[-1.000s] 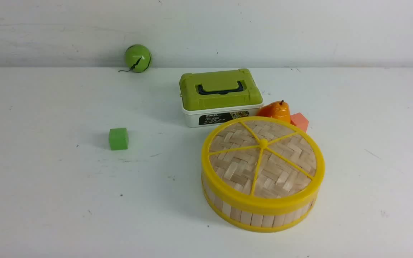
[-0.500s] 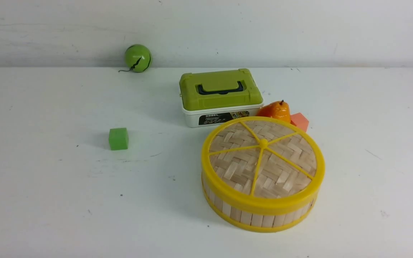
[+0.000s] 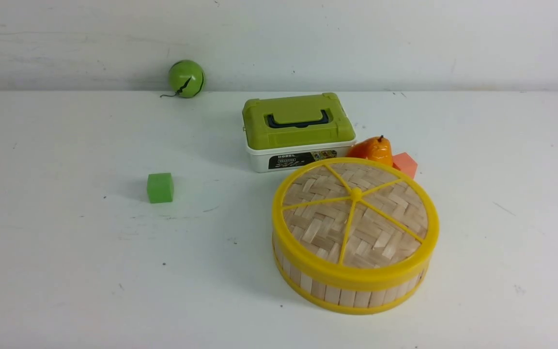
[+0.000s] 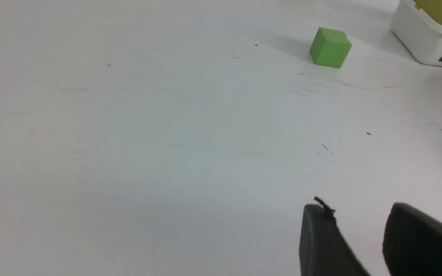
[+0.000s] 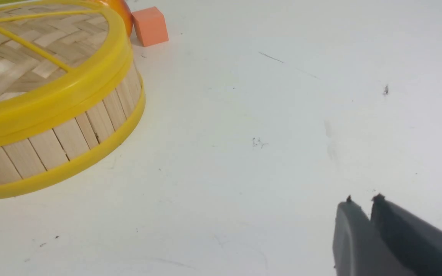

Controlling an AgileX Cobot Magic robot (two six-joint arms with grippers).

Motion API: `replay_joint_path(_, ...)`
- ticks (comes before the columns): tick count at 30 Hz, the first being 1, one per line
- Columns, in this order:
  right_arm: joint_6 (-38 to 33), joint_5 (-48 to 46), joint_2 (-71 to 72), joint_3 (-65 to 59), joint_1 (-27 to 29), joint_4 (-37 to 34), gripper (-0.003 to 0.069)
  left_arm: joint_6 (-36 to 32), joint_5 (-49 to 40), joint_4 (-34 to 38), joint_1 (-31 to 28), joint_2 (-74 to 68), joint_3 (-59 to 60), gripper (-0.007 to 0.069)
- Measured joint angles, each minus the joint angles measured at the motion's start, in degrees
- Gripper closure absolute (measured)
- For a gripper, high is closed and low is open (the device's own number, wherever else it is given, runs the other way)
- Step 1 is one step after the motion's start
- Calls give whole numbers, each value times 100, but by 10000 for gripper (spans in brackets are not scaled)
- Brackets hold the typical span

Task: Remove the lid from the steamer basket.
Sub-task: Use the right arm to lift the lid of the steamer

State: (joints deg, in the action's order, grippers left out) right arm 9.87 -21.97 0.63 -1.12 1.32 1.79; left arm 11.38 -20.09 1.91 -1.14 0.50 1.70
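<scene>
Backdrop: white wall above a white tabletop (image 3: 90, 271)
Left gripper: dark fingers (image 4: 353, 237) parted, nothing between them
Centre-right of front frame: round woven-bamboo lid with yellow rim (image 3: 356, 228), seated on pale-slatted steamer basket (image 3: 347, 296)
Right gripper: dark tips (image 5: 366, 214) close together, slight gap, holding nothing
Risk: a low rim grip could lift basket too; a tilted pull could nudge the orange pear-shaped fruit (image 3: 373, 150)

Setting: room type unclear
Surface: 1 scuffed white tabletop (image 3: 90, 271)
Backdrop: 1 plain, marked white wall (image 3: 380, 43)
</scene>
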Motion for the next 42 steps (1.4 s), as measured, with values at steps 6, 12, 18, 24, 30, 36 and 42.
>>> replay_joint_path(6, 0, 0, 0, 0, 0, 7, 576, 0, 0, 0, 0, 0, 0, 385)
replay_joint_path(12, 15, 0, 0, 0, 0, -56, 575, 0, 0, 0, 0, 0, 0, 385)
replay_joint_path(18, 1064, -12, 0, 0, 0, -1793, 568, 0, 0, 0, 0, 0, 0, 385)
replay_joint_path(24, 2927, -106, 0, -40, 0, -3838, 564, 0, 0, 0, 0, 0, 0, 385)
replay_joint_path(30, 3022, -42, 0, -40, 5, -3711, 556, 0, 0, 0, 0, 0, 0, 385)
replay_joint_path(36, 1779, -58, 0, 230, 5, -3605, 554, 0, 0, 0, 0, 0, 0, 385)
replay_joint_path(42, -709, -1051, -998, 1900, 5, -3256, 652, 0, 0, 0, 0, 0, 0, 385)
